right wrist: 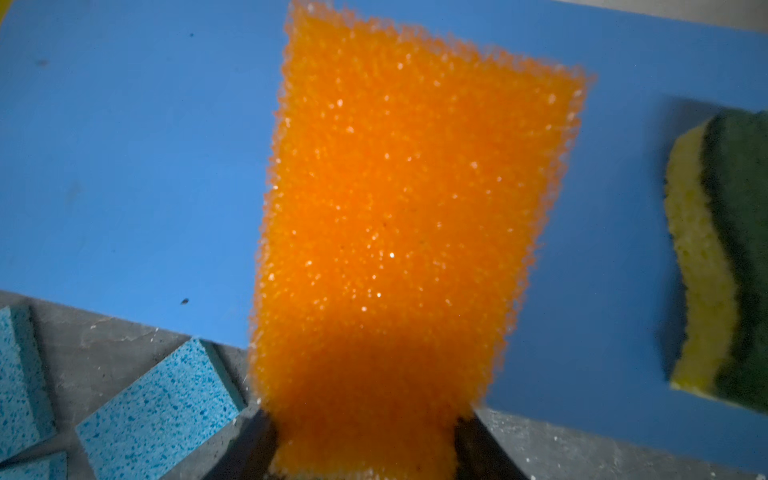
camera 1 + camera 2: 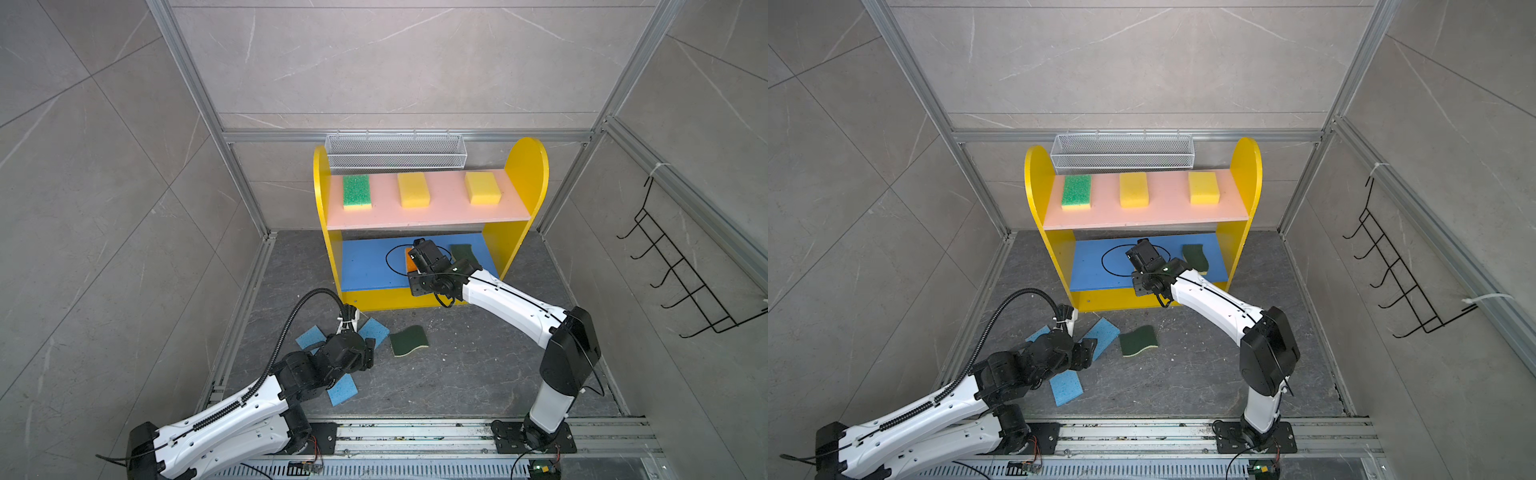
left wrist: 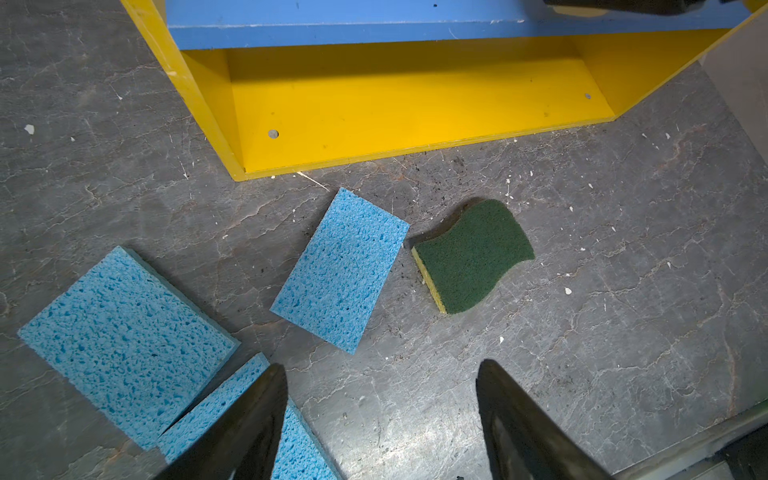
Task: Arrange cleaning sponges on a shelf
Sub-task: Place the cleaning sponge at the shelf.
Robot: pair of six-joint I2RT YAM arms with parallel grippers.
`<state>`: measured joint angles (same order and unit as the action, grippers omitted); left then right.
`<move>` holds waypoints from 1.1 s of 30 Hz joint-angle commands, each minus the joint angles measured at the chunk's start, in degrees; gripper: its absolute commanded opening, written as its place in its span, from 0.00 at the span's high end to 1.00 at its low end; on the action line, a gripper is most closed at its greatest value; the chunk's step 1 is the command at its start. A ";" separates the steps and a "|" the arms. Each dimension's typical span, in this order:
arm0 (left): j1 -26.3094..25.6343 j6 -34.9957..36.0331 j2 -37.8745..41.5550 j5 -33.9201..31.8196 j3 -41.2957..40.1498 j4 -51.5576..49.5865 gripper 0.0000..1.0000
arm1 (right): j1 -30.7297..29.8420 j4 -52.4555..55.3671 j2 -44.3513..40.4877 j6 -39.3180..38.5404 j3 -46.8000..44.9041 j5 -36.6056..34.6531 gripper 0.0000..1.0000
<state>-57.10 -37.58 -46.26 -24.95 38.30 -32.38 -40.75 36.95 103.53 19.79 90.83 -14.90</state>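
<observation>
While the right jaws clamp the near end of the orange-topped sponge, it reaches out over the middle of the blue lower board of the shelf. Whether it already rests on that board I cannot tell. To its right, apart from it, a dark-green shelf sponge lies on the same board. Above, the pink upper board carries the green-topped sponge at the left, the middle yellow block and the right yellow block.

The left jaws stand wide and empty above the tabletop, near the shelf's front. Three light-blue sponges lie close below them, and a dark-green loose sponge lies just to the right.

By my count four sponges are placed, a fifth is being set down, and four remain.
</observation>
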 commanded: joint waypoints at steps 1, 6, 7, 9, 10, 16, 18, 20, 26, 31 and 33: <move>0.19 -0.91 0.90 -1.06 -0.37 -0.50 0.25 | 0.82 -0.11 1.22 -1.21 2.54 -0.64 0.45; 0.20 -0.99 0.87 -1.31 -0.51 0.21 0.25 | 1.45 0.40 3.03 -2.91 5.24 -1.05 0.44; 0.13 -0.94 0.85 -1.29 -0.47 0.40 0.25 | 1.54 0.63 3.38 -3.04 5.66 -1.01 0.44; 0.15 -1.04 0.49 -1.42 -0.43 0.42 0.25 | 1.55 0.99 4.04 -3.26 6.27 -0.80 0.44; 0.20 -1.04 0.36 -1.36 -0.35 0.48 0.25 | 1.55 0.97 4.21 -3.30 6.25 -0.74 0.44; 0.15 -0.96 -1.20 -1.51 0.76 0.13 0.25 | 1.77 1.16 5.63 -3.36 6.45 -1.01 0.42; 0.15 -0.84 -1.70 -1.51 1.08 0.13 0.25 | 1.82 0.91 5.63 -3.26 5.97 -0.97 0.42; 0.19 -0.72 -2.03 -1.51 1.29 0.39 0.25 | 1.91 0.57 5.71 -3.27 5.68 -1.01 0.41; 0.15 0.00 -3.54 -1.51 2.34 0.49 0.25 | 2.36 0.50 6.62 -3.36 6.30 -0.86 0.40; 0.15 0.02 -4.51 -1.51 2.96 0.65 0.25 | 2.51 0.94 6.99 -3.18 6.09 -0.83 0.37; 0.15 -0.03 -4.74 -1.50 2.84 0.80 0.25 | 2.52 1.08 7.13 -3.18 6.01 -0.71 0.36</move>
<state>-57.10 -37.58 -50.68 -25.34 38.96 -32.49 -38.37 37.01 109.51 16.88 95.90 -15.20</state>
